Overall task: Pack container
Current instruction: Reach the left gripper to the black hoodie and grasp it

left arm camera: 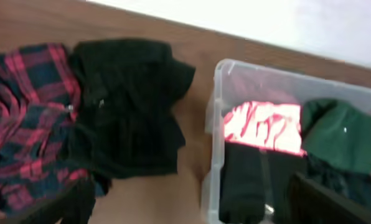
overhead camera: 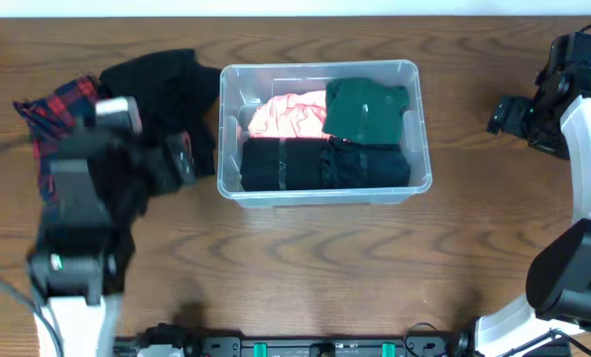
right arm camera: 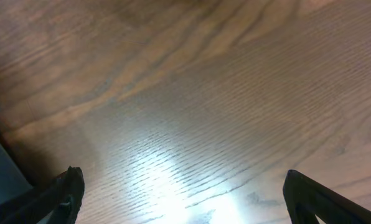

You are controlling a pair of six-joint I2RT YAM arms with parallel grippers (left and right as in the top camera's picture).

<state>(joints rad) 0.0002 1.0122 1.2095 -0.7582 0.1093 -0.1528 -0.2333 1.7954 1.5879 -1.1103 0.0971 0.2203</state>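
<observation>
The clear plastic container stands mid-table. It holds a pink garment, a dark green garment and a folded black garment. It also shows in the left wrist view. A black garment and a red plaid garment lie left of it; both show in the left wrist view, black and plaid. My left gripper hovers blurred over the black garment, open and empty, its fingers wide apart. My right gripper is open and empty over bare wood at the far right.
The wooden table's far edge meets a white wall behind the container. Bare wood lies in front of the container and between it and the right arm.
</observation>
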